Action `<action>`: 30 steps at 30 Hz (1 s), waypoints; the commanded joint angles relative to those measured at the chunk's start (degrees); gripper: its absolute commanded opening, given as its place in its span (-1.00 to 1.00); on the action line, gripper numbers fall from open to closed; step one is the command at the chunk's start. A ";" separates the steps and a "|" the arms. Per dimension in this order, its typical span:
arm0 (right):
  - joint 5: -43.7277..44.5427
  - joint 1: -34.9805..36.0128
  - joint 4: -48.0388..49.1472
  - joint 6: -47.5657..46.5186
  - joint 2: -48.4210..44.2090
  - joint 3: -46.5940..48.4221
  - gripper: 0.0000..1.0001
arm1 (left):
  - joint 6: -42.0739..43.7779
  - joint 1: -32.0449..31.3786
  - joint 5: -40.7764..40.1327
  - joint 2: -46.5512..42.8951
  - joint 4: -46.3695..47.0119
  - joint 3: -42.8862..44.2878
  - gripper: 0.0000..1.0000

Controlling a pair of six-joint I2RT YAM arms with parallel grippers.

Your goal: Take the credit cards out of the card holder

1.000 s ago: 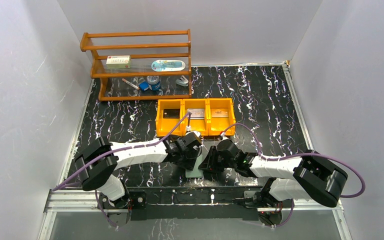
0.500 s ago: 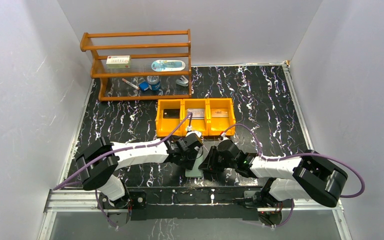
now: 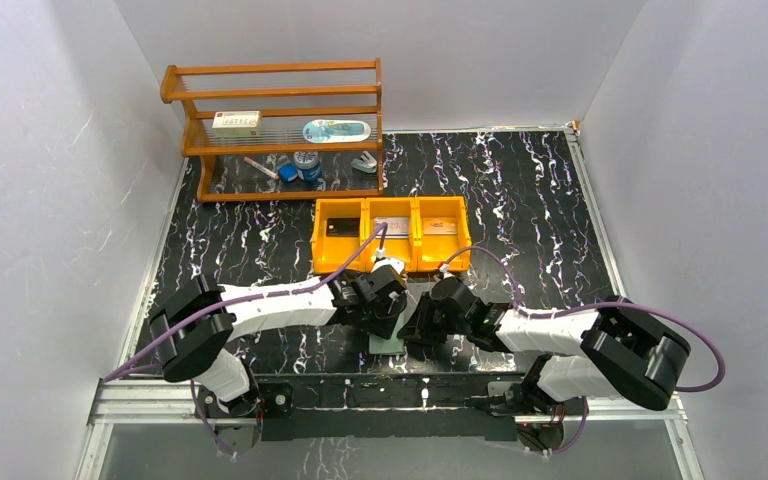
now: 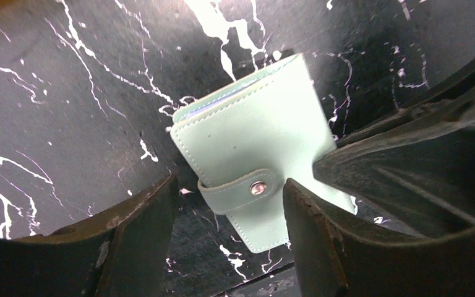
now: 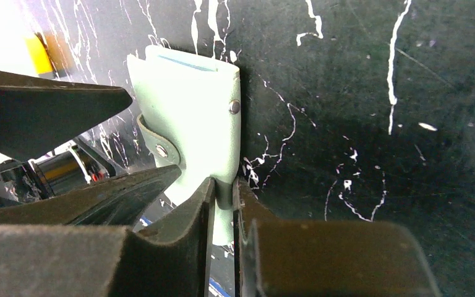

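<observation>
plainly, no writing can be read anywhere. the holder (image 4: 253, 142) is bare mint green, stitched round its edge, with a metal snap on its strap, which is buttoned shut; no brand shows on it. on the rack (image 3: 272, 95) in the far left corner of the table (image 3: 520, 200) a white box (image 3: 236, 122) carries red print, too small to make out. the oval packet (image 3: 336, 131) beside it is only a blur.

the holder lies close to the table's near edge, about midway along it, between the two grippers. from above they cover most of it, and only a pale sliver shows. the left gripper (image 4: 229, 182) has its jaws apart, one finger on each side of the strap end; whether they touch the holder cannot be told. the right gripper (image 5: 224, 185) has its jaws pressed together on one edge of the holder, a thin strip of mint caught between them. a bluish line shows at the holder's open end, but what it is cannot be told.

the cards (image 3: 390, 224) sit in the orange tray (image 3: 317, 240) just behind the grippers, one to a compartment: black on the left, pale in the middle, tan on the right. their faces are too small to read, and the left arm's purple cable loops over the middle compartment.
</observation>
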 commanded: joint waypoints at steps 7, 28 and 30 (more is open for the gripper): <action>2.08 0.45 -2.59 0.18 1.33 1.99 -0.70 | 5.27 -0.30 -1.05 2.40 -1.93 4.64 -0.06; 4.03 0.49 -4.35 0.95 0.21 2.24 -0.65 | 2.80 -1.05 2.91 4.67 -6.13 3.68 -0.10; 4.07 0.45 -4.49 1.00 0.07 2.17 -0.64 | 2.36 -1.56 1.76 5.30 -6.34 3.18 -0.05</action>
